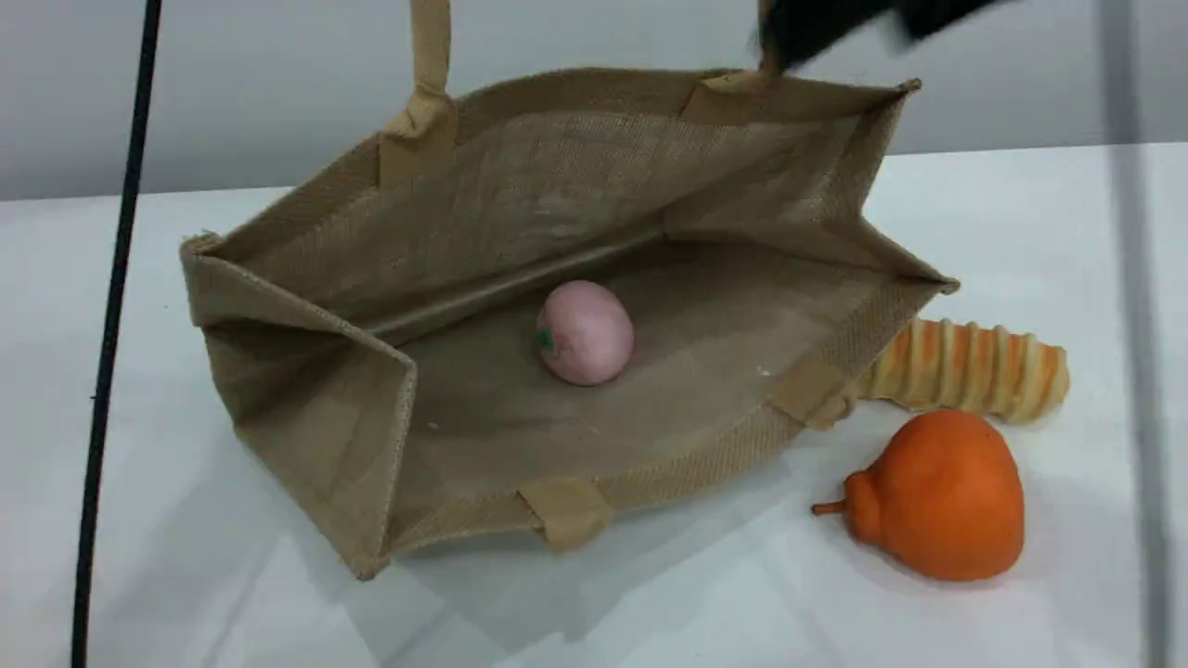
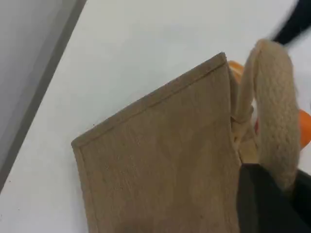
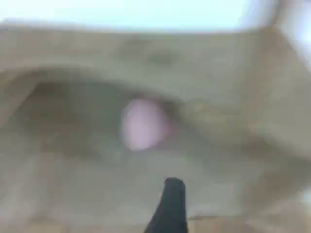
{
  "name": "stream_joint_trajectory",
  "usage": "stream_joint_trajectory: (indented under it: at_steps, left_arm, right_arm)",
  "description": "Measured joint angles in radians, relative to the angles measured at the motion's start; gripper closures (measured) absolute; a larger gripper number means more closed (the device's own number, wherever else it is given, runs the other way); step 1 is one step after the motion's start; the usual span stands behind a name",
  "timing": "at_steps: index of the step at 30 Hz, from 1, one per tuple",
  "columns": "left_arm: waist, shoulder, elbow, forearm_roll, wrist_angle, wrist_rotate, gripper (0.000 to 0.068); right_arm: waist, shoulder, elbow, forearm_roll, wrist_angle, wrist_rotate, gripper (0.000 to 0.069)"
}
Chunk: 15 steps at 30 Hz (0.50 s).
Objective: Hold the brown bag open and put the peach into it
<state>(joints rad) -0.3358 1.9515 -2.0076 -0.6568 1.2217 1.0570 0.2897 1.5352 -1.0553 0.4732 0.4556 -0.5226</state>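
Observation:
The brown bag [image 1: 483,408] lies on its side on the white table with its mouth wide open toward the scene camera. The pink peach [image 1: 586,332] rests inside on the lower wall, touching no gripper. The upper beige handle [image 1: 431,46] runs straight up out of the scene view. In the left wrist view this handle [image 2: 272,111] loops down into my left gripper [image 2: 272,194], which is shut on it. My right gripper [image 1: 817,32] is a dark blur above the bag's far right rim. Its one visible fingertip [image 3: 170,204] is bare, with the blurred peach [image 3: 143,124] beyond it.
An orange pear-shaped fruit [image 1: 937,496] lies on the table at the front right of the bag. A ribbed striped bread roll [image 1: 974,366] lies just behind it, against the bag's right edge. A black cable [image 1: 111,325] hangs down the left side.

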Motion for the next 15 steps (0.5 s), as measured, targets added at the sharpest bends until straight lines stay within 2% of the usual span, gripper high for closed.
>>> stream_joint_trajectory:
  at_steps: [6,9,15]
  left_arm:
    - [0.000,0.000,0.000,-0.001,0.000,0.000,0.0591]
    - [0.000,0.000,0.000,-0.001,0.000,0.001,0.0591]
    - [0.000,0.000,0.000,-0.002,0.000,0.003,0.0591]
  right_arm:
    - [-0.185,-0.097,0.000,-0.011,-0.041,-0.005,0.0096]
    - [-0.243,-0.101,0.000,-0.010,-0.046,-0.005,0.0101]
    - [-0.254,-0.100,0.000,-0.008,-0.064,-0.005,0.0104]
